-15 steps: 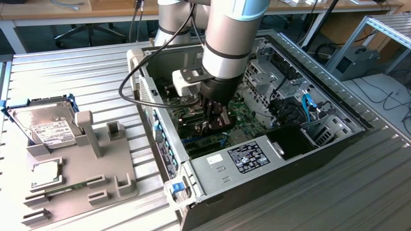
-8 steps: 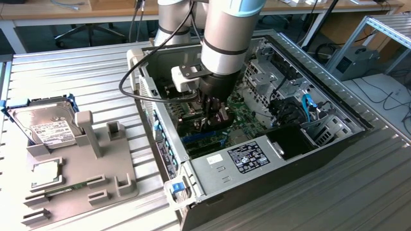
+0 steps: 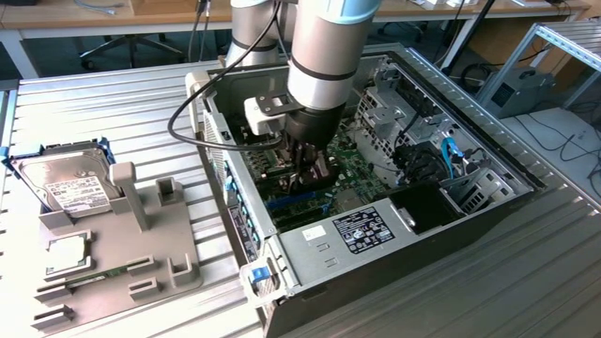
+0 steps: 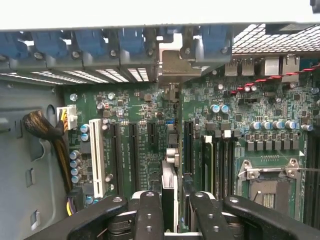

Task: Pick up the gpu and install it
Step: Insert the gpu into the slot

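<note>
The gpu (image 4: 170, 176) shows edge-on in the wrist view as a thin card standing upright over the green motherboard (image 4: 135, 107). Its silver bracket (image 4: 176, 64) reaches the rear slot row under the blue latches (image 4: 90, 42). My gripper (image 4: 172, 202) is shut on the card, with one black finger (image 4: 150, 215) on each side of it. In the exterior view the gripper (image 3: 308, 167) is deep inside the open computer case (image 3: 488, 151), with the dark card (image 3: 314, 184) below it, close over the motherboard's slots. Whether the card's edge sits in a slot is hidden.
A white slot (image 4: 97, 155), a yellow-black cable bundle (image 4: 45, 130) and the CPU socket (image 4: 267, 185) flank the card. The power supply (image 3: 362, 232) and drive cages (image 3: 413, 113) crowd the case. Outside it are a grey fixture (image 3: 122, 260), a hard drive (image 3: 66, 184) and a memory stick (image 3: 94, 278).
</note>
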Robot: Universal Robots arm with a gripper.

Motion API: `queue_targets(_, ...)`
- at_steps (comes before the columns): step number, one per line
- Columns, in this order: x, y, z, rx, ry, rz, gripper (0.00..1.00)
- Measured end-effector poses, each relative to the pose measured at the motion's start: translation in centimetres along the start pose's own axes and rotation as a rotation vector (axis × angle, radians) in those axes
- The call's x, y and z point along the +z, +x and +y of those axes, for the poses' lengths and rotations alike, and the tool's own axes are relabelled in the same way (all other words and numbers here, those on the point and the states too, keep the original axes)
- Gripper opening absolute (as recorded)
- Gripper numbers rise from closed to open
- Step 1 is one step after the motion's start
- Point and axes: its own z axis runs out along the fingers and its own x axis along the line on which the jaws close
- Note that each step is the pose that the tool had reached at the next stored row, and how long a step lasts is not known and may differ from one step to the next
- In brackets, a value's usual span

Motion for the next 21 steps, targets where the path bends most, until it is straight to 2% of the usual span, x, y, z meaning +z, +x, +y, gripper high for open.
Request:
queue_targets(5,0.02,0.08,0.07,0.000,0.0000,0.0009,0.26)
queue_targets(8,0.03,0.16,0.07,0.000,0.0001,0.0070,0.26)
queue_targets(11,0.09,0.17,0.08,0.000,0.0003,0.0104,0.26)
queue_targets(16,0.20,0.08,0.10,0.000,0.0007,0.0246,0.26)
queue_targets(21,0.22,-0.22,0.22,0.000,0.0007,0.0229,0.26)
